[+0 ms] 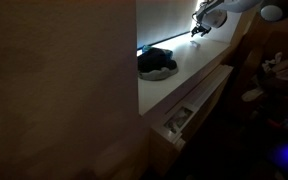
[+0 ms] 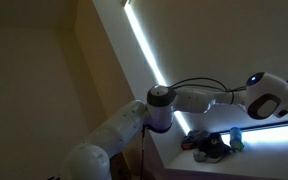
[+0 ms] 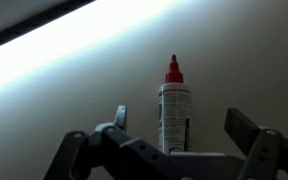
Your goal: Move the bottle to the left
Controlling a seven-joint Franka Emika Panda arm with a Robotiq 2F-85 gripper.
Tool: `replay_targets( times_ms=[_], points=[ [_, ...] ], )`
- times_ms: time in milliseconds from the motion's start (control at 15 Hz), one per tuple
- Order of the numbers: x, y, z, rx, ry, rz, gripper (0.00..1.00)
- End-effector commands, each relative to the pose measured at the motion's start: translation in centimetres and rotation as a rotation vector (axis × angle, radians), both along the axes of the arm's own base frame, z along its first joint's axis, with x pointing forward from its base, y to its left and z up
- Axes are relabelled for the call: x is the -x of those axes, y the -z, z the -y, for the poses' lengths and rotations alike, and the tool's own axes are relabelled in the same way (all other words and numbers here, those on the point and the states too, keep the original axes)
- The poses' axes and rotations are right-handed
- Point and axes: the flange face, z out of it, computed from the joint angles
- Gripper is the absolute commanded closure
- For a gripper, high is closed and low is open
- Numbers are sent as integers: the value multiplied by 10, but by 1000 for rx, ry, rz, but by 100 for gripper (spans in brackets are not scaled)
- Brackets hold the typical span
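Dim room, white shelf under a bright light strip.

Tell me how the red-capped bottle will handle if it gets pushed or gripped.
The bottle lies on its side, long and narrow, so a push near its red cap would probably swivel it. It looks like plastic, likely light and squeezable. Its round body may twist in the open pincer.

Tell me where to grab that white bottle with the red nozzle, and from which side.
Probably take the bottle by its straight white body, below the tapering red nozzle. It lies on its side, centred ahead of the open gripper in the wrist view, so come down from above and close across its width.
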Motion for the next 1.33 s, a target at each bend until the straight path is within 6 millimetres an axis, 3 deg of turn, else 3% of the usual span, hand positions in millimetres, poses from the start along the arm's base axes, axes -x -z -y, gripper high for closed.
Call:
replay_targets(
  times_ms=[0,267,333,533,933,1000,1200,1267],
  points=[
    [-1,0,-2,0,-3,0,0],
    [11,44,3,-120,-33,-156,0],
    [5,29,-4,-87,-31,-103,0],
    [12,50,1,-101,-31,-150,0],
    [26,51,8,38,65,-50,0],
    [17,49,7,-19,22,-81,0],
    [23,55,8,25,48,-63,0],
    [23,55,7,29,49,-61,25]
  ],
)
